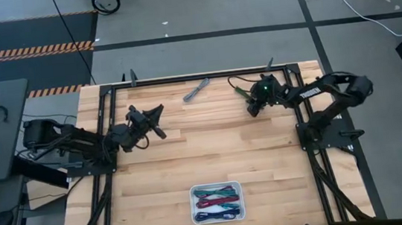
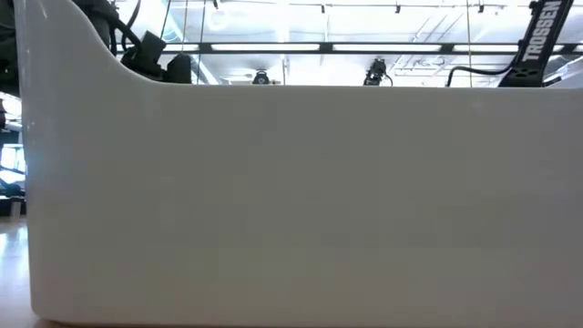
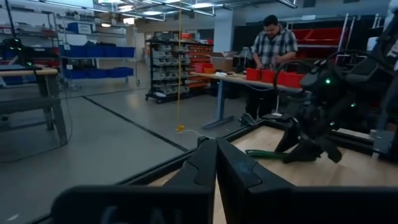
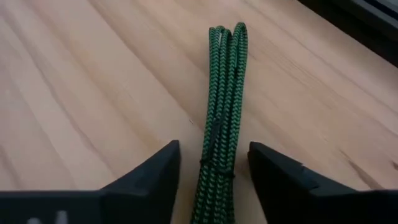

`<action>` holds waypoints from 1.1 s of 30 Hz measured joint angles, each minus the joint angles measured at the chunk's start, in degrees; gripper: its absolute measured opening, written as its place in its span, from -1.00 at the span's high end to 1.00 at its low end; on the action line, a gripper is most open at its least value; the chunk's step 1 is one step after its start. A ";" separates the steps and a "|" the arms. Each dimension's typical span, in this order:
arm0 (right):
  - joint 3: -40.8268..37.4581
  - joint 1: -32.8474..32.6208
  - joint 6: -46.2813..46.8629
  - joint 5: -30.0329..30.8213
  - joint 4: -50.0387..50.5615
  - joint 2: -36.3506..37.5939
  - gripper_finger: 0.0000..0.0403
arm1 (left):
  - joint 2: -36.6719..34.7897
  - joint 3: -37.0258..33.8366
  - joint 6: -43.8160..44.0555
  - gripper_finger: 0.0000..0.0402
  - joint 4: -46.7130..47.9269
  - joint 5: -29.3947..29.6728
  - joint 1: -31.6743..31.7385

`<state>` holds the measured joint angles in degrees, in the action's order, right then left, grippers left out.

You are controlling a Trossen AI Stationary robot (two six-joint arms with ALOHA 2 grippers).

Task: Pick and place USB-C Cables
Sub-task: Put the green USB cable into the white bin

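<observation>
a white wall [image 2: 301, 200] filled nearly the whole frame, its top edge curving up at the left. above it showed dark arm parts [image 2: 150, 50], ceiling lights [image 2: 273, 46], and an arm marked "trossen" [image 2: 539, 32] at right.

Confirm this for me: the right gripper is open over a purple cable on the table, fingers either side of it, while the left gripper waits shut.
Not purple: the cable is green, as the right wrist view shows. The rest holds: the right gripper is open, a finger on either side of it on the table, and the left gripper waits shut.
</observation>
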<state>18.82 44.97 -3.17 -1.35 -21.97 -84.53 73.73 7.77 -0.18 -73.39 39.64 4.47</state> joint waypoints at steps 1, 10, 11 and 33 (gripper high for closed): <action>0.10 -0.19 0.02 0.53 -0.05 -0.65 0.06 | 0.00 0.00 0.51 0.93 0.05 -0.36 0.00; 0.09 -3.96 -0.46 7.14 1.22 0.52 0.86 | 0.00 0.04 5.28 0.90 7.42 -1.02 -0.20; -0.13 -5.03 -0.14 9.34 1.92 1.45 0.86 | 0.00 0.04 6.03 0.90 8.52 -1.36 -0.20; 17.50 -62.92 25.95 17.64 -0.41 6.07 0.86 | 0.01 0.04 18.13 0.92 16.38 -4.54 -0.20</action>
<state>36.32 -17.95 22.78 16.29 -22.39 -78.46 73.75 7.81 17.94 -57.01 35.11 4.27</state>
